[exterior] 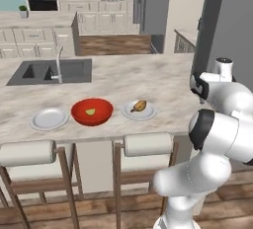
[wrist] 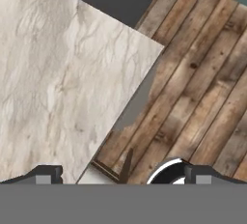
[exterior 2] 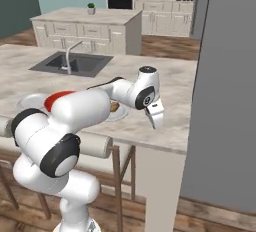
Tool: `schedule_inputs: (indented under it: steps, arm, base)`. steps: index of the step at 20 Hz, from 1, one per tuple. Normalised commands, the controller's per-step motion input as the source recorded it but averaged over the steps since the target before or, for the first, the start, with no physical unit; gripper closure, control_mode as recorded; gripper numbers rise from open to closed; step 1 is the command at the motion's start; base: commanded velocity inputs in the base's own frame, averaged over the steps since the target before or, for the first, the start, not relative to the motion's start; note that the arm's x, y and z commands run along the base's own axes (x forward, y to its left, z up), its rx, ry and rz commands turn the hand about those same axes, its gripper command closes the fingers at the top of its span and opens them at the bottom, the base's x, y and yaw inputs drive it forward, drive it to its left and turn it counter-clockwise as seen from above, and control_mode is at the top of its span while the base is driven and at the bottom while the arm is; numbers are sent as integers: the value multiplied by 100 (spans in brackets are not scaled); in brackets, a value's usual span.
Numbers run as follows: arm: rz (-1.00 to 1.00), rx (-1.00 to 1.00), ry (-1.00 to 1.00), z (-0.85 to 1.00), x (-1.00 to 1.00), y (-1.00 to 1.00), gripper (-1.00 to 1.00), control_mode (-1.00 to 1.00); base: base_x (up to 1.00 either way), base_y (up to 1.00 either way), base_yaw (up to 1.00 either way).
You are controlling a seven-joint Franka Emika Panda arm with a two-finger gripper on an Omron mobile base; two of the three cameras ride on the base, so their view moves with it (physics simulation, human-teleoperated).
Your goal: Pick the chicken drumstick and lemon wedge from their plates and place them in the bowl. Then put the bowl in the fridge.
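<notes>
So the big grey fridge (exterior 2: 227, 91) takes up the whole right side of the right base view, standing just past the end of the marble counter (exterior: 148, 80). That counter is the landmark here, a long island with a dark sink (exterior: 49, 72) and faucet (exterior: 59, 64) set into its far left part, and two padded bar stools (exterior: 29, 164) tucked under its near edge.

The white Franka arm (exterior: 217, 144) rises near the counter's fridge end, folded up and reaching over that corner. Its gripper (exterior 2: 156, 117) hangs just above the counter's near edge at the fridge end, fingers pointing down and spread wide apart with nothing between them. In the hand view the two dark tips (wrist: 46, 175) sit far apart at the bottom, looking down at the counter corner and the wooden floor (wrist: 202, 83) beyond it.

Along the counter's near edge sits the red bowl (exterior: 92, 111), with the lemon wedge (exterior: 90, 111) already lying inside it. Just beside the bowl on the sink side is one white plate (exterior: 49, 118), bare. On the bowl's other side, toward the arm, is the second plate (exterior: 139, 110), and the chicken drumstick (exterior: 140, 106) is still lying on it. The gripper is well apart from that drumstick, further along toward the fridge.
</notes>
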Motion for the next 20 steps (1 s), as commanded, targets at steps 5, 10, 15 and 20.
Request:
schedule_inputs:
  steps: [5, 10, 15, 20]
  arm:
    - [0, 0, 0, 0, 0, 0, -100, 100]
    - [0, 0, 0, 0, 0, 0, -100, 100]
    - [0, 0, 0, 0, 0, 0, -100, 100]
    - [0, 0, 0, 0, 0, 0, -100, 100]
  base:
    - [51, -44, 20]
    - [58, -36, 24]
    - [56, -31, 24]
    - [43, -13, 11]
